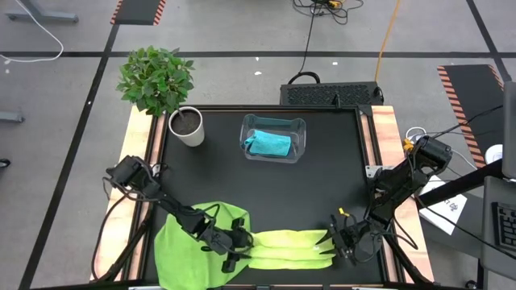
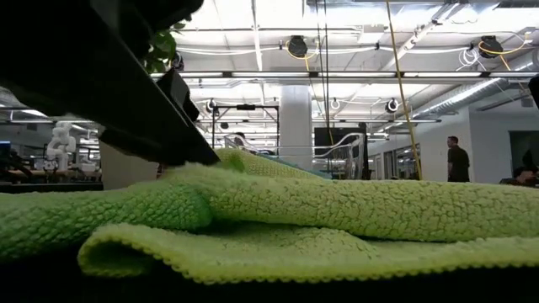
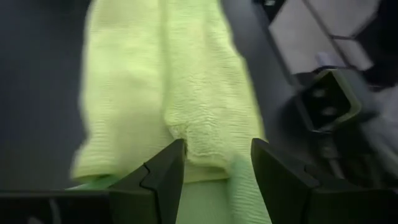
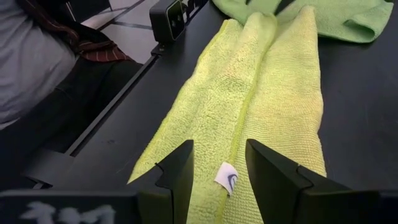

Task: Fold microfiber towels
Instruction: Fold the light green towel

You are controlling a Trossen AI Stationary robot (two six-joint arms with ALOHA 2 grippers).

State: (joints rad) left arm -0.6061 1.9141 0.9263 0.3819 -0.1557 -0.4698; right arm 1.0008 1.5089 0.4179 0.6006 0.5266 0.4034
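One small white tag (image 4: 226,177) marks the pale yellow-green towel (image 4: 261,106).

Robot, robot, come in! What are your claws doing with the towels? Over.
Left end effector and right end effector open at opposite ends of pale yellow-green towel. Bright green towel overlapping beside it. Turquoise towel in bin.

In the low view a dark arm (image 2: 101,76) blocks the upper left, the pale yellow-green towel (image 2: 337,219) runs off the right side, and the person (image 2: 457,160) behind is too small to make out.
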